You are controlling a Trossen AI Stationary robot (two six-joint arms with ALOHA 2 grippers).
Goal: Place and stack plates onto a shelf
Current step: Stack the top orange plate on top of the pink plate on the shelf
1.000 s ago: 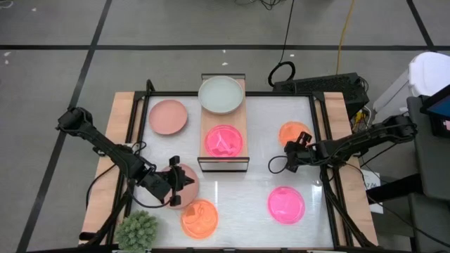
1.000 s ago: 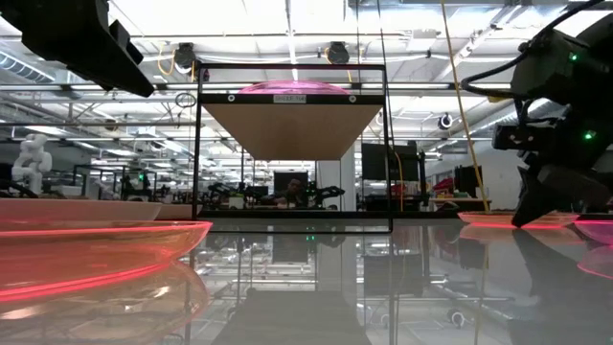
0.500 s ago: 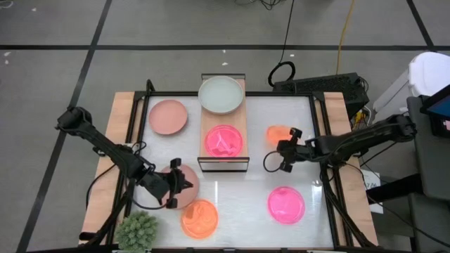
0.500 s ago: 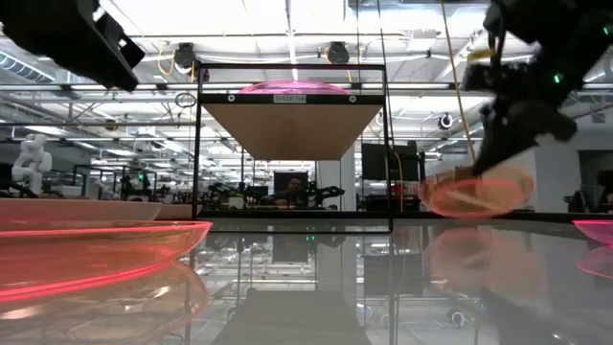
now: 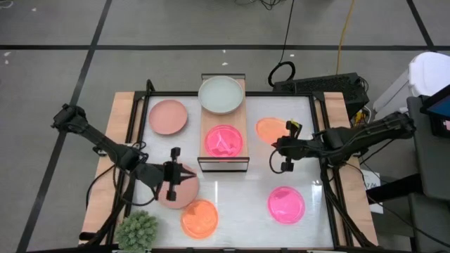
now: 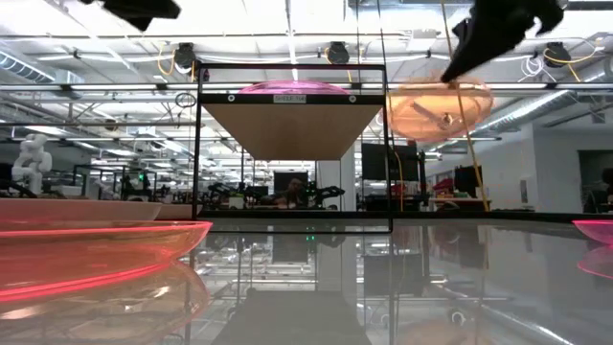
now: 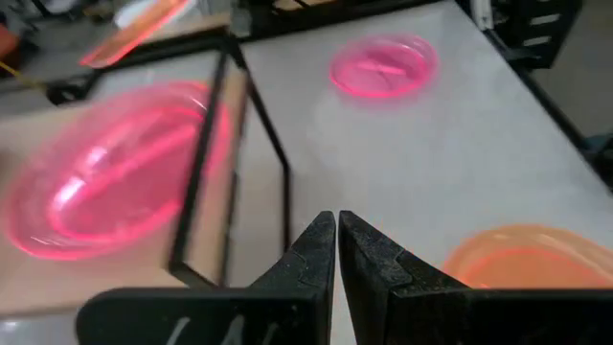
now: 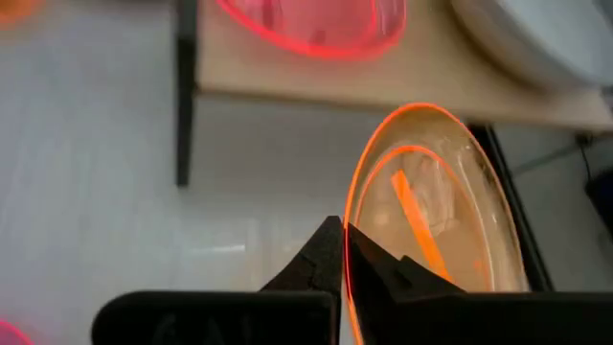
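An orange plate [image 5: 270, 129] hangs lifted at three o'clock of the wooden shelf [image 5: 223, 123], which carries pale green [image 5: 221, 94] and hot pink [image 5: 224, 140] plates.

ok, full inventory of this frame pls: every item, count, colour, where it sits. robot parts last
pale green round plate: 1, far end of the shelf
light-wood shelf on black frame: 1, table centre, far side
hot pink translucent plates: 2, one on the shelf's near end, one on the table near right
dusty pink plates: 2, one far left, one under the left gripper
orange translucent plates: 2, one near left on the table, one lifted off the table
spiky green plant ball: 1, near left corner
left gripper: shut, empty, above the dusty pink plate
right gripper: shut on the lifted orange plate's rim, right of the shelf
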